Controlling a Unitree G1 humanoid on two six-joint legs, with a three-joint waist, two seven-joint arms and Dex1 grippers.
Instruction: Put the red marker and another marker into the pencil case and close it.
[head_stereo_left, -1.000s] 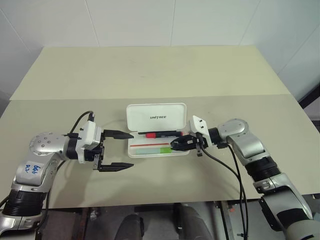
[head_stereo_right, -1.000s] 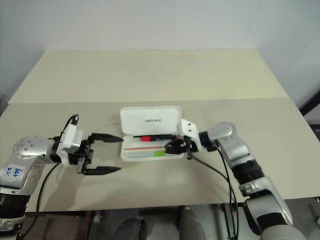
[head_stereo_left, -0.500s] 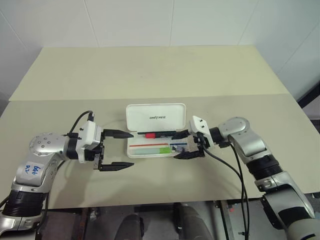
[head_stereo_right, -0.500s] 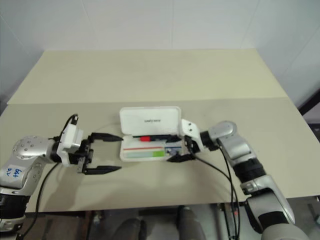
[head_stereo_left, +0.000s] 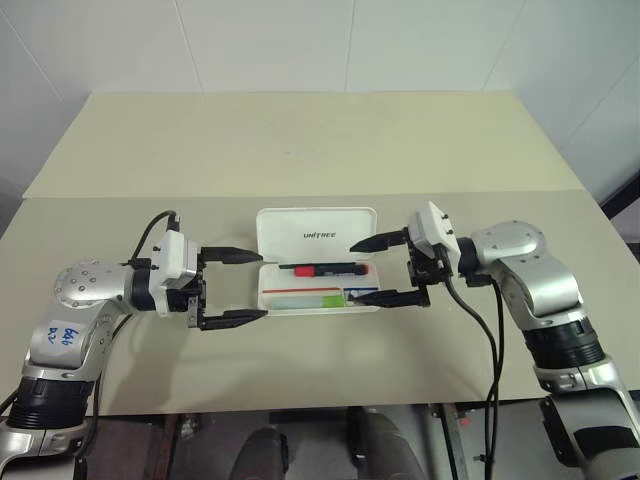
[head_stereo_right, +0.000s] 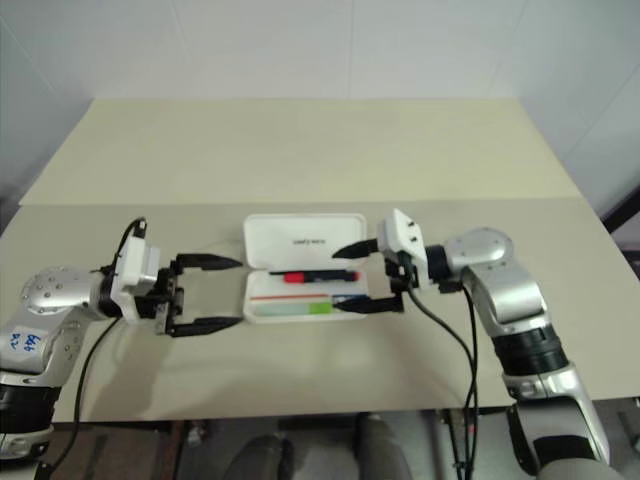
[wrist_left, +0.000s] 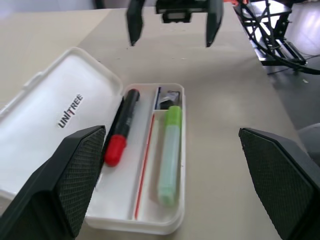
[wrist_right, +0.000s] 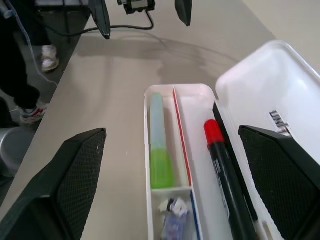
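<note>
Both grippers hang with their black fingers spread wide and nothing between them. The right gripper (head_stereo_left: 383, 269) hovers at the right end of the pencil case (head_stereo_left: 316, 236), apart from it; the left gripper (head_stereo_left: 240, 285) faces the case's left end, also clear. The case lies open on the table (head_stereo_left: 300, 150), lid up. Inside, the red marker (head_stereo_left: 322, 268) lies along the hinge side and the green highlighter (head_stereo_left: 302, 299) along the front compartment.

Both hands (head_stereo_left: 233, 284) (head_stereo_left: 385, 268) open, empty.

A beige table (head_stereo_left: 300, 140) stands against white wall panels (head_stereo_left: 270, 40).
</note>
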